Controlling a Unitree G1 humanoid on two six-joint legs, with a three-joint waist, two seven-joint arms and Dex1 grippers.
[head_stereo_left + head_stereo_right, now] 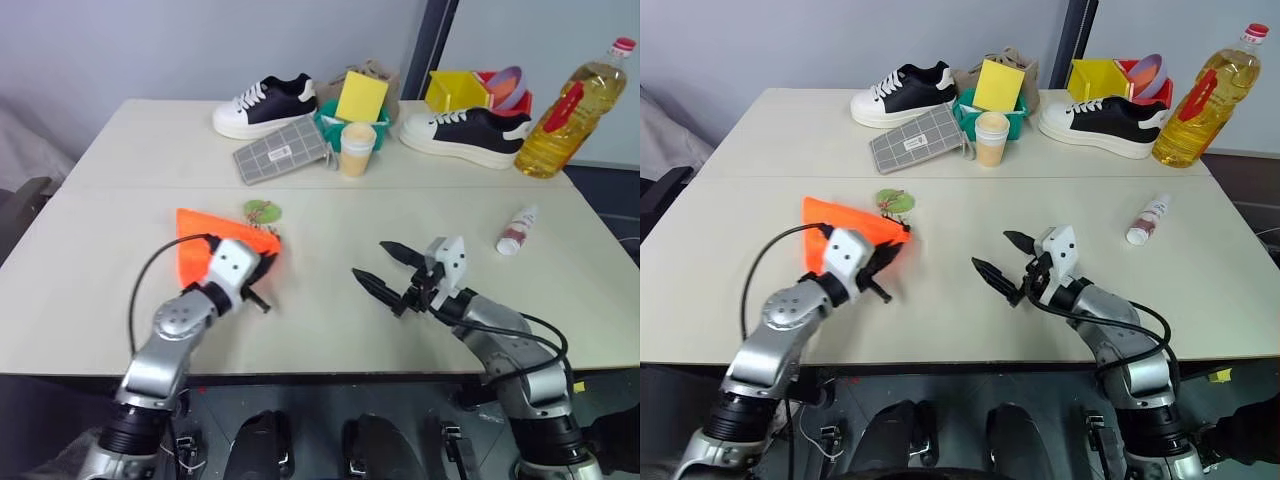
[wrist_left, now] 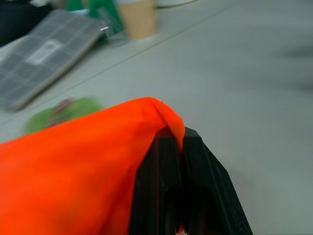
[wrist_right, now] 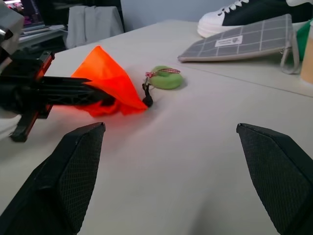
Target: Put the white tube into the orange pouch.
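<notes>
1. The orange pouch (image 1: 225, 245) lies on the bench (image 1: 320, 310) left of centre, a fold of its cloth pinched between the shut fingers of the left gripper (image 1: 262, 292); its green tag (image 1: 262, 211) rests just beyond it
2. The right gripper (image 1: 385, 270) hovers near the bench middle, fingers spread wide and empty
3. The white tube (image 1: 518, 231) lies flat at the right side, well apart from both grippers, near the oil bottle (image 1: 572, 110)
4. Its long axis runs diagonally, one end toward the far right, the other toward the near side
5. It looks light, stiff and smooth, likely to roll; a grip across its middle should hold best
6. The pouch is soft and limp, so its mouth will probably sag unless held open
</notes>
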